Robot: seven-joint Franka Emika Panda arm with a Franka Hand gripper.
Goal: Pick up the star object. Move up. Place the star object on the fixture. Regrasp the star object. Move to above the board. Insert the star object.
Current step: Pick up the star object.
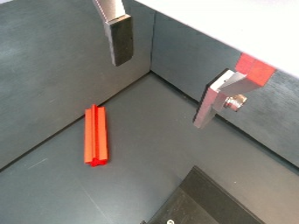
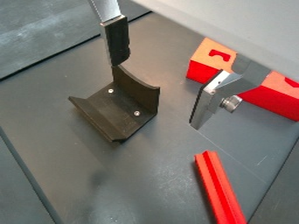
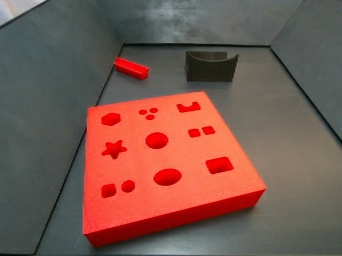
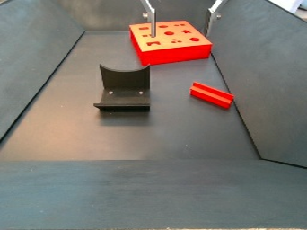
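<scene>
Silver fingers (image 1: 118, 35) of the pincer (image 2: 163, 70) are hanging nearest the wrist lens, spread wide apart and holding nothing. Below and off to one side of the pincer, the star object (image 1: 97, 136) is lying flat on the dark floor, untouched. In a side view the pincer (image 4: 182, 11) is hovering high near the board (image 4: 171, 41), with the fixture (image 4: 121, 90) and the star object (image 4: 211, 93) well apart from it. Judgement: the pick-up step is just beginning. Next move calls for travelling over the peg, lining the fingers across its length, then descending.
</scene>
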